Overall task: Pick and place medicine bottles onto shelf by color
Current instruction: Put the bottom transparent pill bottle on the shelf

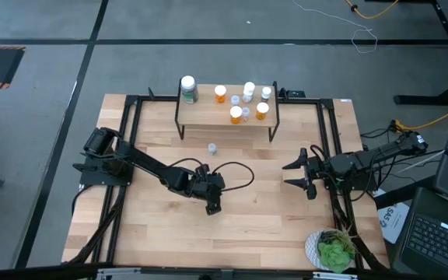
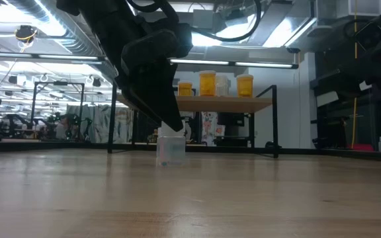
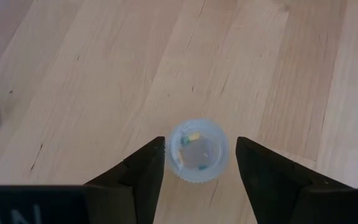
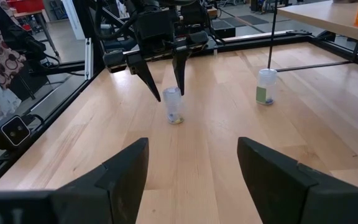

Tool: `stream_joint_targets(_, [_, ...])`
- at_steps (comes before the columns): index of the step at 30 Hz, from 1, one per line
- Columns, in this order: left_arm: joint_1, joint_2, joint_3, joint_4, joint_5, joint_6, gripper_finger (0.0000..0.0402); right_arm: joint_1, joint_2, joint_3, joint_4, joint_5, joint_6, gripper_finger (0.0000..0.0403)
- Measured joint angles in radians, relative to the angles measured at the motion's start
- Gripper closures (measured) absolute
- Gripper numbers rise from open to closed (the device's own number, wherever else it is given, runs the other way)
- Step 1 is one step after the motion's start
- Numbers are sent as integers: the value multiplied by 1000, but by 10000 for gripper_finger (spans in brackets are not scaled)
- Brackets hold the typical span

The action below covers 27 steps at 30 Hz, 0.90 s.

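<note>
A small clear bluish bottle stands upright on the table, its cap toward the left wrist camera. My left gripper is open, pointing down over it, one finger on each side. The bottle also shows in the low view and the right wrist view; in the high view my left gripper hides it. A second small bottle with a greenish label stands in front of the shelf. The shelf carries orange bottles, small white-capped ones and a larger white-capped bottle. My right gripper is open and empty at the table's right.
A black metal frame runs around the tabletop. The shelf's thin black legs stand on the far half. A leafy plant in a white pot sits at the near right corner. Bare wood lies between the two grippers.
</note>
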Motion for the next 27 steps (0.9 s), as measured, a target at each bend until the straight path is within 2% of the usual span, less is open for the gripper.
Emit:
stream_joint_targets(12, [-1,0,0,0,-4,-1,211,0,0,0,0,0,-3,155])
stream_joint_targets(22, [0,0,0,0,-7,-35,268,0,0,0,0,0,-3,155])
stream_joint_targets(27, [0,0,0,0,-6,-45,275,0,0,0,0,0,-3,155])
